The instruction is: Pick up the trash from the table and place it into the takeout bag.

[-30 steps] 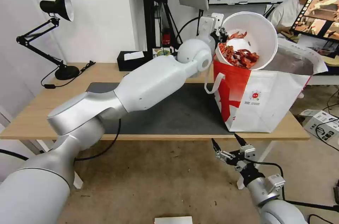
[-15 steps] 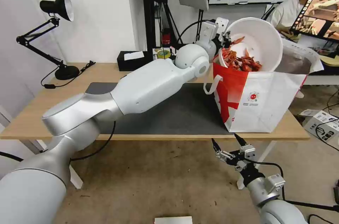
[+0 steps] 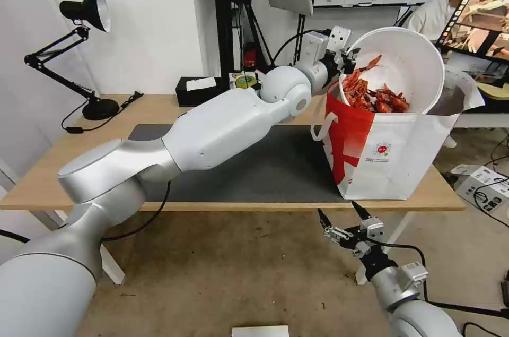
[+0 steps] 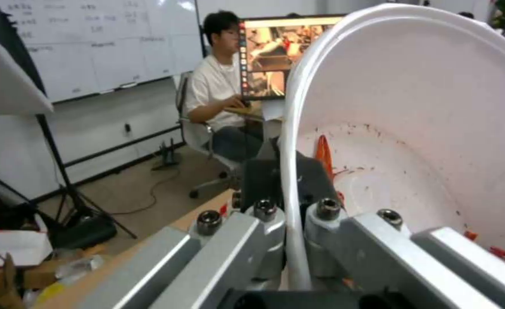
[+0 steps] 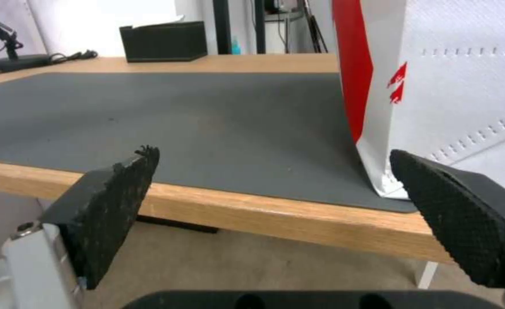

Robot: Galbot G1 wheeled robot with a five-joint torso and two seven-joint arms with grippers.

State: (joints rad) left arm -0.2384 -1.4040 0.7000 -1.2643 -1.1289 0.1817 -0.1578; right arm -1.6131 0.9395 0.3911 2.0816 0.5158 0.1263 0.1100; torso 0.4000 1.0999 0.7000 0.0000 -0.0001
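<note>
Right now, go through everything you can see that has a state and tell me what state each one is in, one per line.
Left gripper: shut on the bowl's rim, raised over the bag.
White bowl: tilted steeply, red crayfish shells piled at its low side.
Takeout bag: upright on the table, mouth open.
Right gripper: fingers open, empty, in front of the table edge.
Desk lamp: off.

Bowl (image 3: 405, 63): smooth white plastic, glossy inside w/ red shell bits. Takeout bag (image 3: 395, 154): matt woven-look fabric. Table (image 3: 47, 167): light wood top, matt dark grey mat (image 5: 166, 116). Right gripper (image 5: 275, 206) pads: rough black rubber
</note>
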